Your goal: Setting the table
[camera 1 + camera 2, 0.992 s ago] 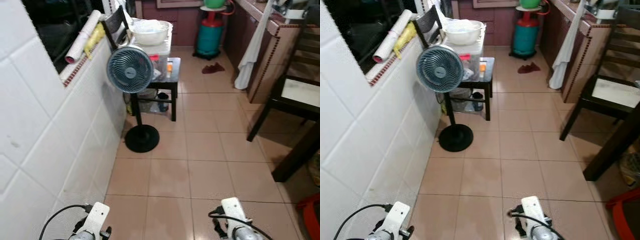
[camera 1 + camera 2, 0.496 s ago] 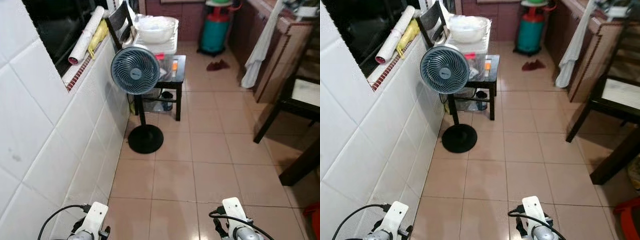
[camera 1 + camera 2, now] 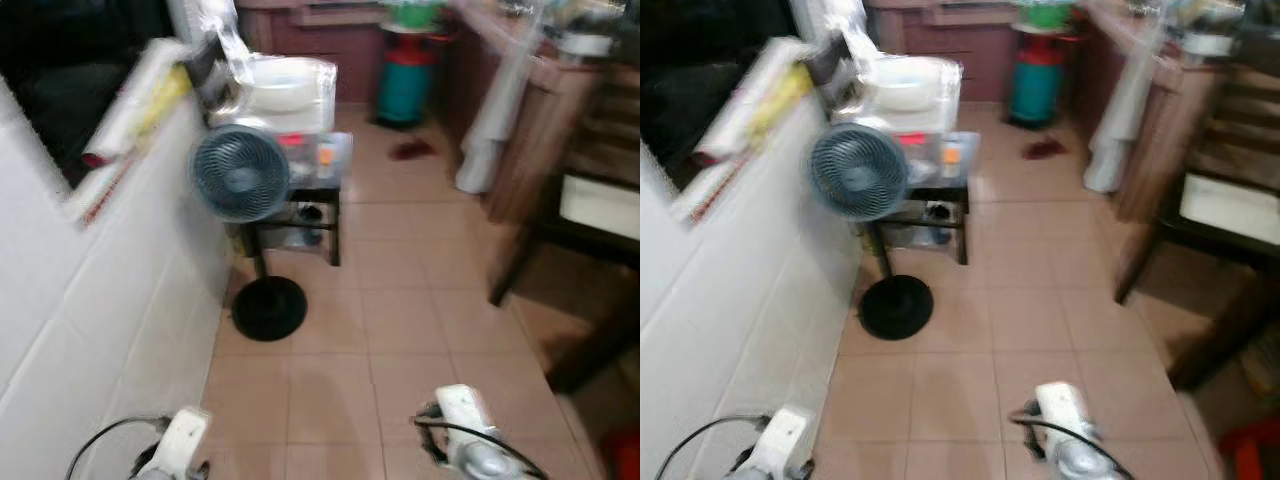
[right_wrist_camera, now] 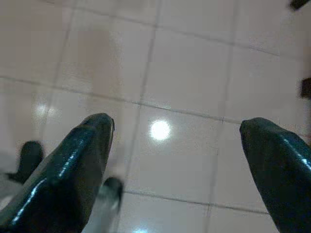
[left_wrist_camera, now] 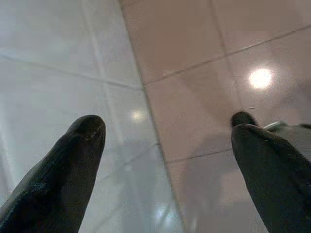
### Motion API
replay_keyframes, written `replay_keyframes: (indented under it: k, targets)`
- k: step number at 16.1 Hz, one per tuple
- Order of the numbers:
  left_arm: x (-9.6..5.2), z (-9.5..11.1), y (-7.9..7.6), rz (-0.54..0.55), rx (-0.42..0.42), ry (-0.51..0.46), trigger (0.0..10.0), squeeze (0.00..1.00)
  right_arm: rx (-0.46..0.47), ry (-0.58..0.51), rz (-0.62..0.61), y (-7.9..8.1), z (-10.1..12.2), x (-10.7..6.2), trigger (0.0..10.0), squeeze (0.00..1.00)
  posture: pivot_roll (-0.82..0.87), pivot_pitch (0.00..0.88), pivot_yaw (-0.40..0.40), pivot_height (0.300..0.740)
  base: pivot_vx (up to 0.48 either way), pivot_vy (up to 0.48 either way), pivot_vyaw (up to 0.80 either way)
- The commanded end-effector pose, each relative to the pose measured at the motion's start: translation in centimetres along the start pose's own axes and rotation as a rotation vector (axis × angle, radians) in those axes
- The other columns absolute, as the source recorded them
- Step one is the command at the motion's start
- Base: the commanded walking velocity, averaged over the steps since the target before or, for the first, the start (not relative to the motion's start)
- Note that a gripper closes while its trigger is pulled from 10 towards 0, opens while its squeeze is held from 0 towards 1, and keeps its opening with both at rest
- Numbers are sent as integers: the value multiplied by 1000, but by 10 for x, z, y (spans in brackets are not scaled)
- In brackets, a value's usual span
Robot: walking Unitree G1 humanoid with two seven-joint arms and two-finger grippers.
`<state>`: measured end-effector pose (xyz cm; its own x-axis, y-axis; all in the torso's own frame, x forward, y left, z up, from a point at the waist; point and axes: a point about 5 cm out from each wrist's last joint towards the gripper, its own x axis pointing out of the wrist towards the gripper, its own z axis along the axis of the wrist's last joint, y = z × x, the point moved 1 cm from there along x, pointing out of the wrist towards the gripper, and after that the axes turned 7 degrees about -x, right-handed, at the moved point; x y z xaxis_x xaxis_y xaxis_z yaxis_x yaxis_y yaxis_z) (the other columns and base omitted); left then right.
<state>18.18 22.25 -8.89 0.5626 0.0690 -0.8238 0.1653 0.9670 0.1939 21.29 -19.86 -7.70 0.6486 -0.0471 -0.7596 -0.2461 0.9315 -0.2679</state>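
Your head camera has swung since half a second ago: the standing fan (image 3: 240,176) and the small black table (image 3: 312,186) behind it sit further left in frame, the dark chair (image 3: 585,200) shows more, and everything is now motion-blurred

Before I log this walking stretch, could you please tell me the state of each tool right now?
Left tool: open, holding nothing, over the floor.
Right tool: open, holding nothing, over the floor.

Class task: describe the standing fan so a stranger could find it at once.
Follow the white tiled wall on the robot's left to the small black table. Just before it stands the standing fan: a round grey-blue grille on a thin black pole with a round black base, unlike anything nearby.
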Motion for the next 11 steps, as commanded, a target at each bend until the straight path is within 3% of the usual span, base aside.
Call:
replay_keyframes:
  k: [1, 4, 5, 6, 7, 8, 11]
  targets:
    - [2, 8, -3, 4, -15, -22, 10000, 0, -3, 32, -15, -7, -10, -2, 10000, 0, -139, 46, 46, 740, 0, 0, 0]
    - [1, 4, -3, 24, -135, -18, 10000, 0, 68, 22, -18, -7, -8, -2, 10000, 0, -138, 47, 44, 740, 0, 0, 0]
    - [0, 1, -3, 56, -270, -28, 10000, 0, 120, -5, -9, -7, 0, 0, 10000, 0, -138, 47, 44, 740, 0, 0, 0]
    - [0, 1, -3, 59, -304, -34, 10000, 0, 118, -10, -7, -7, 2, 0, 10000, 0, -135, 46, 41, 740, 0, 0, 0]
    - [0, 0, -4, 66, -397, -42, 10000, 0, 151, -32, -1, -6, 12, 2, 10000, 0, -135, 46, 41, 740, 0, 0, 0]
    - [0, -1, -6, 51, -435, -32, 10000, 0, 176, -51, 10, -5, 20, 4, 10000, 0, -133, 44, 41, 740, 0, 0, 0]
    - [1, 0, -7, 19, -412, -25, 10000, 0, 243, -83, 32, 0, 33, 6, 10000, 0, -138, 40, 51, 740, 0, 0, 0]
